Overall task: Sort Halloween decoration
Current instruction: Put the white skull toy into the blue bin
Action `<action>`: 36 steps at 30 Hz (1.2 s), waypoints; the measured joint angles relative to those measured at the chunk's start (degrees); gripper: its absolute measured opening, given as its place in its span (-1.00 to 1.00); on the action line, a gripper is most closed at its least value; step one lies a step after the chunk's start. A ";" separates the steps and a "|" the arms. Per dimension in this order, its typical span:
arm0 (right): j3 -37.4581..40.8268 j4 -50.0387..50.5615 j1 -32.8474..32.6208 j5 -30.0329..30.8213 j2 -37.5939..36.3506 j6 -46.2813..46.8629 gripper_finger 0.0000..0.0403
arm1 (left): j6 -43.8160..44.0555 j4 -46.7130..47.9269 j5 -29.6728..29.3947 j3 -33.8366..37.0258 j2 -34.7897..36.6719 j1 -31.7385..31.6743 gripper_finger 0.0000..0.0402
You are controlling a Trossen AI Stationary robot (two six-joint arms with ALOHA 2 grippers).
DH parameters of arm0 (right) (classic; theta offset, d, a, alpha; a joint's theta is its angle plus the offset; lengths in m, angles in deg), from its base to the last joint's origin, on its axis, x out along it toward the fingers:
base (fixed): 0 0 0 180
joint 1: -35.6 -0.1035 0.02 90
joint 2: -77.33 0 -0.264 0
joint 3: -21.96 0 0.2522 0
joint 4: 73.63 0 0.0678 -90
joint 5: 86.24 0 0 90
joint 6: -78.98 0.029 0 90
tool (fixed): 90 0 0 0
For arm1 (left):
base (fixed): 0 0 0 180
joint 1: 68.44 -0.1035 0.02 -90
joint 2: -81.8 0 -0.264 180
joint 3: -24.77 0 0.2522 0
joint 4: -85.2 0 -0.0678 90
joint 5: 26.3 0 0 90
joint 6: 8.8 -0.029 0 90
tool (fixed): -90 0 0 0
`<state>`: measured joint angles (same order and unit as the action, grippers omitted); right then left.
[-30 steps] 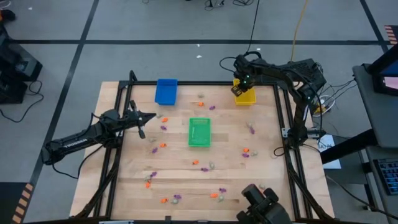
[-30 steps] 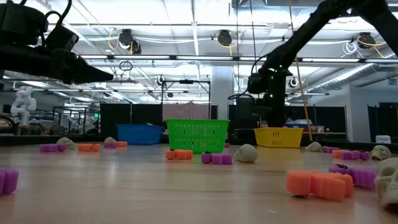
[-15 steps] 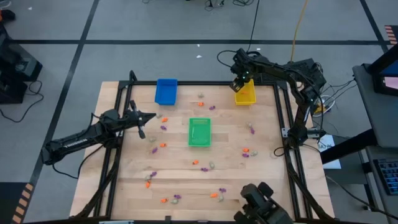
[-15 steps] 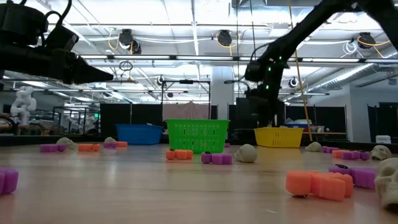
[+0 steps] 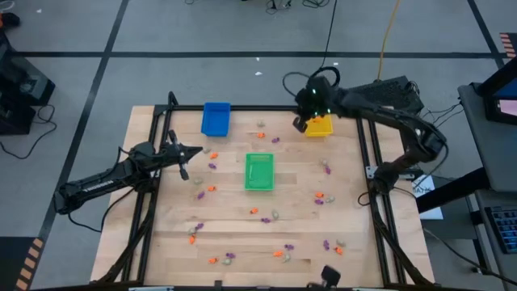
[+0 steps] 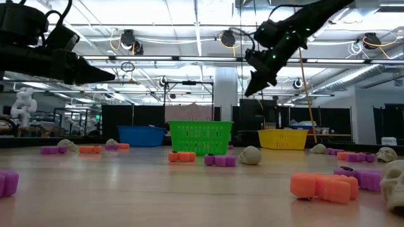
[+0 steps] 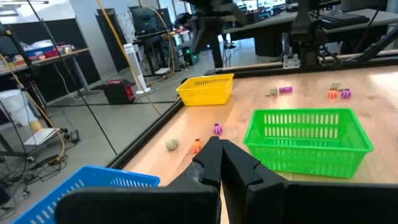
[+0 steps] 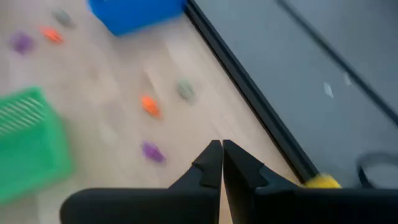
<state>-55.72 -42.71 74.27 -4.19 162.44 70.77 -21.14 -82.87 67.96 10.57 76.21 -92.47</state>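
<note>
Change, right arm: a second ago the right gripper hung over the yellow tray at the far right of the table; now it has swung to that tray's left edge and sits higher in the low view, tilted, fingers pressed together on nothing.
Change, near edge: the dark bulk that covered the near right edge of the table in the earlier high views has shrunk to a sliver, uncovering a purple, a pale and an orange trinket there.
Unchanged: left gripper, all three trays and the scattered pieces lie as before.
Halloween decoration: tiny trinkets strewn loose over the wooden table, none in either gripper.
Count, near band: about ten pieces, orange, purple and pale mixed.
Count, middle band: about ten more, either side of the green tray.
Count, far band: three, between the blue tray and the yellow one.
Count, colours: roughly nine orange, nine purple, ten pale; a few too small to sort.
Trays: three, one green at centre, one blue far left, one yellow far right.
Left gripper: over the left side of the table, jaws closed, empty.
Grippers: two.
</note>
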 joint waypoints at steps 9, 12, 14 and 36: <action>20.84 -30.15 -5.42 -2.78 -7.75 3.83 -1.00 | 1.79 -3.71 0.02 -0.02 0.01 -0.01 -0.98; 23.12 -30.62 -6.65 -2.65 -9.47 5.18 -1.00 | 2.92 -6.84 0.14 0.00 -0.01 0.08 -0.98; 23.89 -30.44 -7.34 -2.68 -10.43 5.78 -1.00 | 3.42 -9.96 0.16 -0.01 -0.03 0.08 -0.98; 24.12 -29.54 -7.75 -7.89 -12.27 -4.46 -1.00 | 16.52 11.36 0.58 -20.47 -27.60 -0.01 -1.00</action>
<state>-31.59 -72.24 66.52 -12.08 150.17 66.31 -4.62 -71.50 68.54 -9.91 48.60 -92.48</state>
